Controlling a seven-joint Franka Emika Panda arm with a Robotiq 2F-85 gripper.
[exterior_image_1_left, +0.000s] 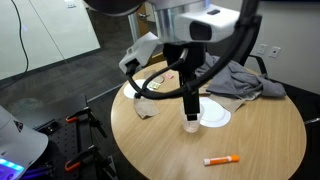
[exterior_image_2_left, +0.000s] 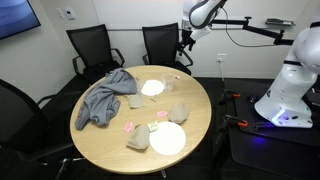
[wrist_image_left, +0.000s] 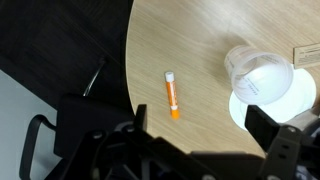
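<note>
My gripper (wrist_image_left: 200, 128) is open and holds nothing, its two dark fingers framing bare wood near the edge of the round table (wrist_image_left: 200, 40). In the wrist view an orange marker (wrist_image_left: 172, 96) with a white cap lies just beyond the jaws. A clear plastic cup (wrist_image_left: 255, 72) stands to the right, at the rim of a white plate (wrist_image_left: 292, 100). In an exterior view the gripper (exterior_image_1_left: 190, 106) hangs above the cup (exterior_image_1_left: 191, 124), the plate (exterior_image_1_left: 215, 117) and the marker (exterior_image_1_left: 222, 160). The opposite exterior view shows the gripper (exterior_image_2_left: 185, 45) high over the table's far edge.
A crumpled grey cloth (exterior_image_2_left: 105, 95) lies on the table with a second white plate (exterior_image_2_left: 167, 139) and small paper scraps (exterior_image_2_left: 138, 140). Black office chairs (exterior_image_2_left: 90, 45) ring the table. A black chair frame (wrist_image_left: 45, 135) stands on the dark floor past the table edge.
</note>
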